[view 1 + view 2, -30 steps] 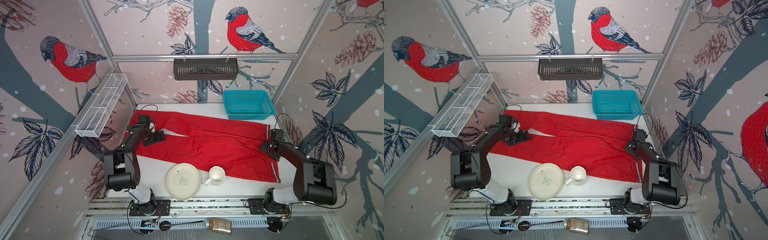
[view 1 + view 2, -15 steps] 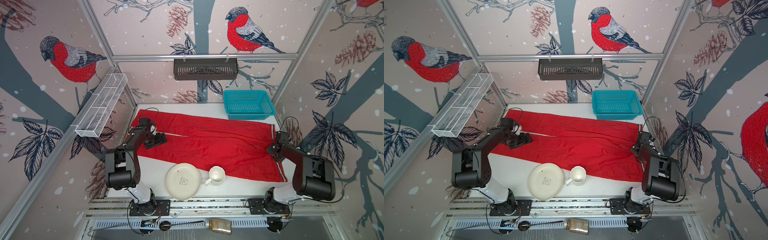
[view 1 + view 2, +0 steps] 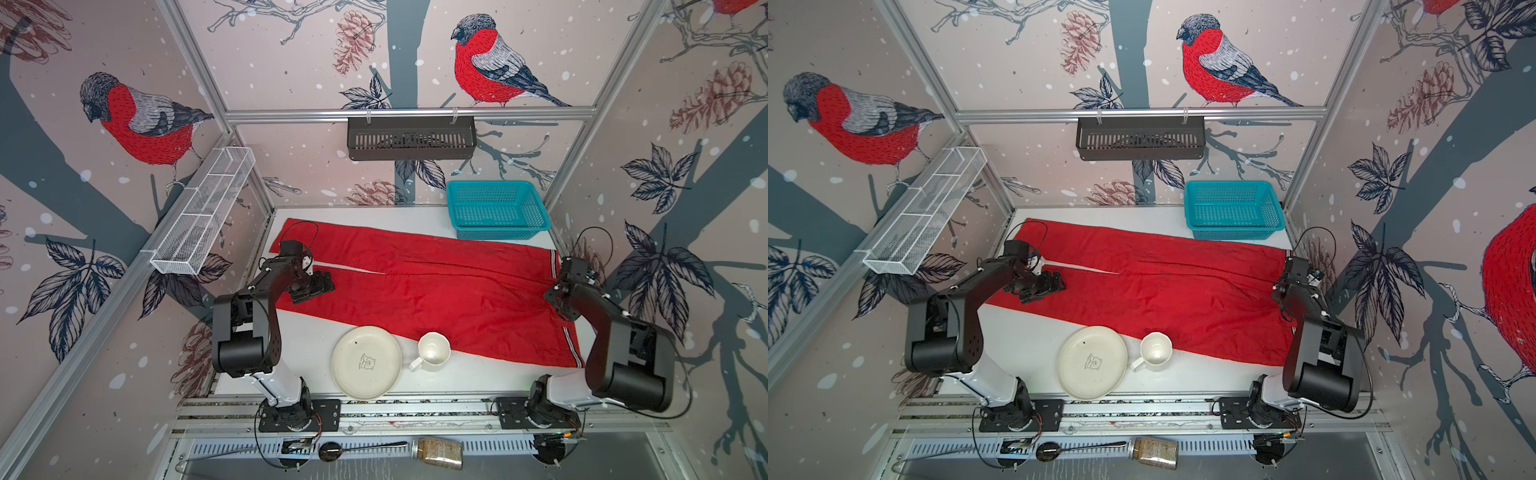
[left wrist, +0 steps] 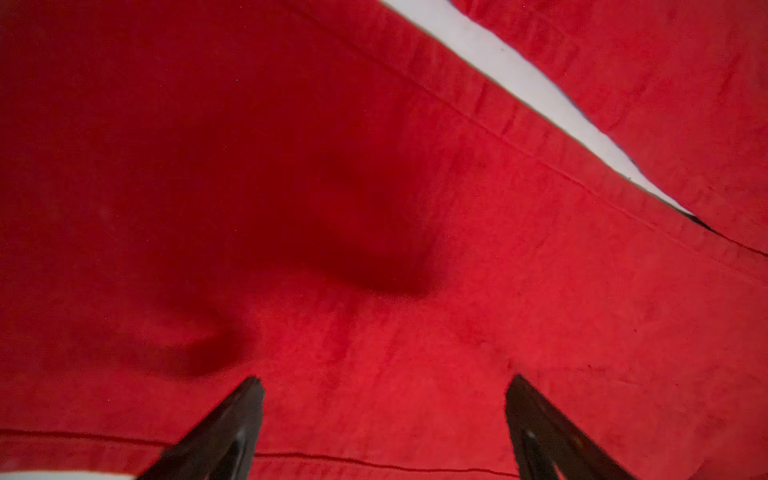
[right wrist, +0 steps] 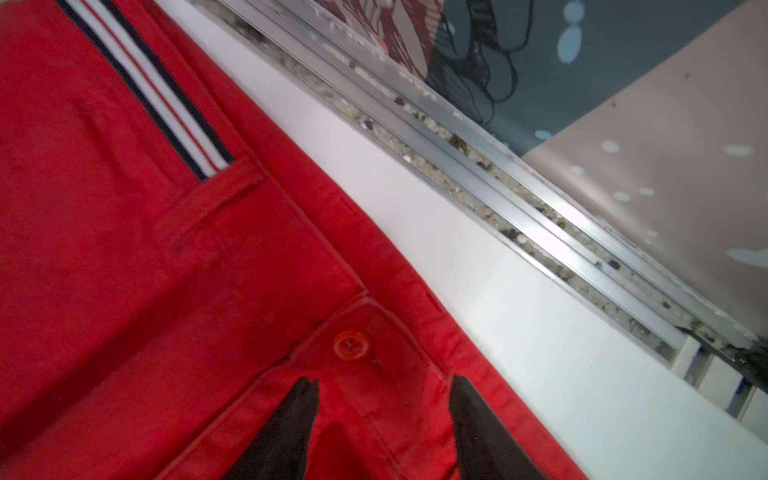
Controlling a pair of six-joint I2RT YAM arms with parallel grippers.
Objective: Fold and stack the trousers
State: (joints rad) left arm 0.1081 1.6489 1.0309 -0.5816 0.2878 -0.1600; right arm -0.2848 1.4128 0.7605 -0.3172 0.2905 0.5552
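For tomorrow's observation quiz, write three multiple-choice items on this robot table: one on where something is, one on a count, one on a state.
1. Where is the teal basket?
A. far right corner of the table
B. inside the wire shelf
C. hung on the back rail

2. How many crockery pieces stand by the near edge of the trousers?
A. one
B. two
C. four

3. The left gripper is:
A. shut on cloth
B. open, holding nothing
C. shut, holding nothing

Key:
1 A, it sits beyond the trousers.
2 B, one plate and one cup.
3 B, its jaws stand apart over bare red cloth.
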